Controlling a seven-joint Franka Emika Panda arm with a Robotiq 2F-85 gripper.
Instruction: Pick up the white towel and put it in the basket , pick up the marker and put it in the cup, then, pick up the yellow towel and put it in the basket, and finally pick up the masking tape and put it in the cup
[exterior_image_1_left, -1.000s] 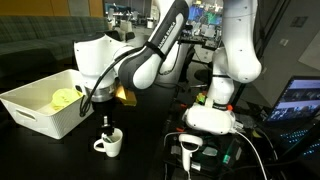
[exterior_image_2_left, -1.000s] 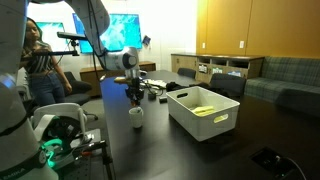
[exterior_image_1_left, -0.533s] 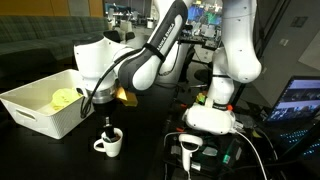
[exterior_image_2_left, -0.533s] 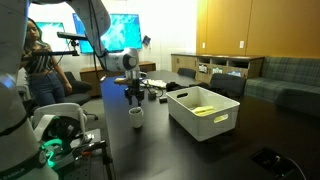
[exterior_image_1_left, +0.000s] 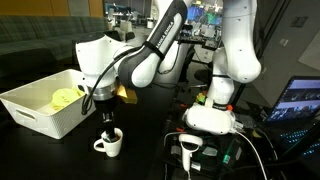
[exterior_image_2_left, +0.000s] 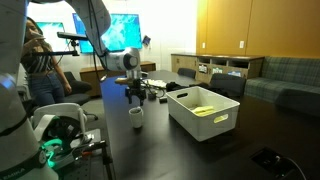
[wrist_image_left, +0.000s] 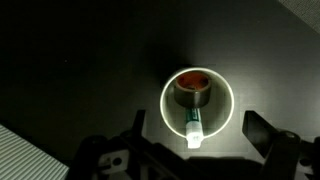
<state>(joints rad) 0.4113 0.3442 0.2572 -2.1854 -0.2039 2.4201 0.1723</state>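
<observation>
- In an exterior view, the gripper (exterior_image_1_left: 104, 120) hung straight over the white cup (exterior_image_1_left: 108, 144), close above its rim. Its jaws seemed parted, though they were too small and dark here to be sure. The cup stood on the dark surface (exterior_image_1_left: 55, 158) just beside the near corner of the white basket (exterior_image_1_left: 40, 112). The yellow towel (exterior_image_1_left: 65, 97) lay inside the basket, and an open laptop (exterior_image_1_left: 300, 100) glowed at the far edge of the picture.
- In an exterior view from the opposite side, the gripper (exterior_image_2_left: 134, 98) pointed down at the cup (exterior_image_2_left: 136, 118). The cup stood apart from the basket (exterior_image_2_left: 205, 125) on the same surface (exterior_image_2_left: 160, 150). The yellow towel (exterior_image_2_left: 205, 110) lay flat on the basket's floor. A person (exterior_image_2_left: 40, 62) stood in the background.
- In the wrist view, the camera looked straight down into the cup (wrist_image_left: 163, 100), whose round white rim sat near the middle of the picture.
- The roll of masking tape (wrist_image_left: 192, 90) lay inside the cup, its hole facing up.
- The marker (wrist_image_left: 194, 130) was inside the cup too, just beside the tape and leaning toward the rim.
- The gripper (wrist_image_left: 194, 122) was spread wide, one finger on either side of the cup's outline, with nothing held between them.
- A ribbed corner of the basket (wrist_image_left: 25, 160) showed at the picture's lower edge.
</observation>
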